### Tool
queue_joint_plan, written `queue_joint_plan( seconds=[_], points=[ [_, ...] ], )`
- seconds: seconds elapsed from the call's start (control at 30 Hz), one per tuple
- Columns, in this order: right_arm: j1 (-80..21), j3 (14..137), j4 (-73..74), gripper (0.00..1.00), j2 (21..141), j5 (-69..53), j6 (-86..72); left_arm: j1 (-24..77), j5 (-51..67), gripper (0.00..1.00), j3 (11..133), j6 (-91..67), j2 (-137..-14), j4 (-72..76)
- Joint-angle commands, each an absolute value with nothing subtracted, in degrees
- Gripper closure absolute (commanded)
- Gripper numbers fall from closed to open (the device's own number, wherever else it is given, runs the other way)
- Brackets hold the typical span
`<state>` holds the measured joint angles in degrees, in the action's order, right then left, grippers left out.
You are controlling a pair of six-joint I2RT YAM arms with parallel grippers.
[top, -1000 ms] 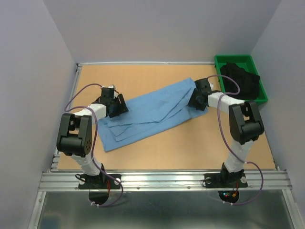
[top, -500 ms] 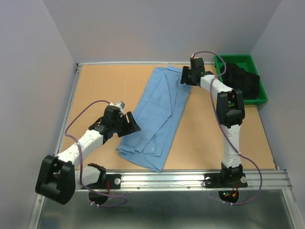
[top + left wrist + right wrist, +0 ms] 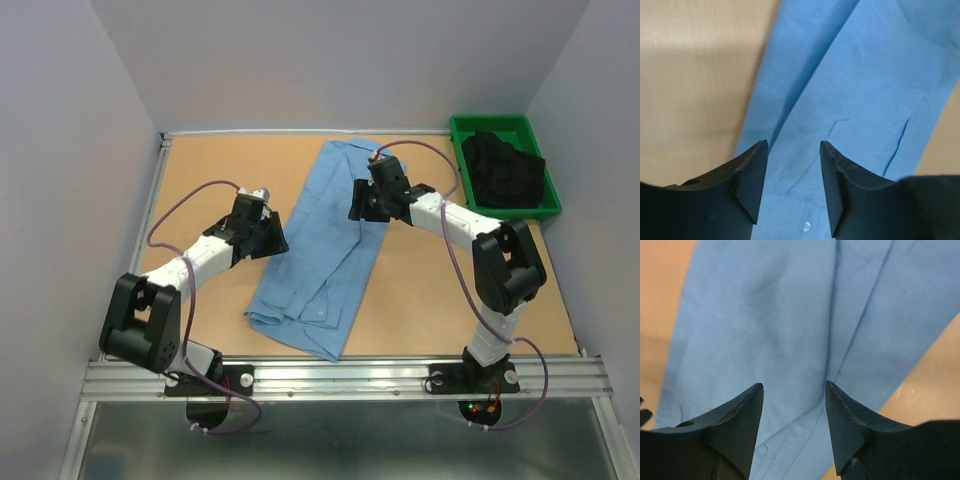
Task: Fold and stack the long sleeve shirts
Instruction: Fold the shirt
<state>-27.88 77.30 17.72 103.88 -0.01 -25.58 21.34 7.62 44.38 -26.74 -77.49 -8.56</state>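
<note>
The long sleeve shirt (image 3: 325, 250) has been turned far-to-near and released. The left tool (image 3: 268, 237) and right tool (image 3: 360, 205) are seen open and empty, so folding can probably be started.

Robot lab cell, white enclosure walls (image 3: 330, 60), aluminium mounting rail (image 3: 340, 378)

A light blue shirt (image 3: 325, 250) lies stretched lengthwise down the tabletop (image 3: 440, 300).
The left gripper (image 3: 272, 238) is at its left edge and the right gripper (image 3: 358, 203) is over its far right part. Its near end lies rumpled. A green bin (image 3: 462, 135) holding dark cloth (image 3: 505, 168) stands in the far right corner.
</note>
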Motion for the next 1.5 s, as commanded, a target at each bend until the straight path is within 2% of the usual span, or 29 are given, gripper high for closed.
queue_joint_plan(
  seconds=[0.0,0.1,0.27,0.3,0.37,0.6,0.8,0.87,0.97,1.03,1.07,1.23,1.47],
  points=[
    [-27.6,74.4,17.7,0.43,105.9,3.1,-29.6,21.2,6.2,0.50,51.8,-23.1,-83.7,-5.4],
    [-27.6,75.5,17.7,0.50,107.8,4.9,-29.5,21.2,7.0,0.55,54.2,-22.6,-88.7,-5.7],
    [-27.6,78.4,17.6,0.52,113.6,7.4,-26.8,21.2,8.7,0.59,52.6,-24.6,-92.2,-5.7],
    [-27.6,79.6,17.6,0.52,115.5,9.2,-25.2,21.2,9.3,0.64,50.9,-25.7,-92.3,-4.8],
    [-27.5,81.2,17.6,0.55,116.4,11.1,-23.5,21.2,10.4,0.67,49.1,-27.3,-92.1,-3.3],
    [-24.2,92.0,17.2,0.57,125.8,13.2,-15.6,23.4,17.0,0.68,43.2,-34.4,-92.7,3.7],
    [-20.7,105.0,17.5,0.56,132.3,11.4,-10.2,25.2,18.4,0.58,41.0,-39.3,-88.2,8.0],
    [-20.7,104.7,17.6,0.55,129.7,9.8,-10.8,25.2,16.0,0.49,41.0,-39.5,-84.3,6.5],
    [-20.7,97.8,17.6,0.50,121.9,6.6,-14.6,25.2,13.7,0.33,40.8,-38.7,-78.1,3.1],
    [-20.7,89.6,17.6,0.37,116.7,5.2,-17.6,25.2,12.4,0.26,41.0,-36.3,-75.2,-1.5],
    [-20.7,86.8,17.6,0.34,114.2,4.6,-18.4,25.2,12.0,0.25,41.0,-35.5,-72.8,-3.2],
    [-20.7,69.8,17.8,0.22,96.0,0.4,-24.6,25.7,15.4,0.25,37.4,-33.6,-67.9,-10.1],
    [-20.7,50.3,18.2,0.20,79.2,-11.3,-32.2,29.8,18.3,0.35,26.7,-40.1,-63.9,-9.4]
  ],
)
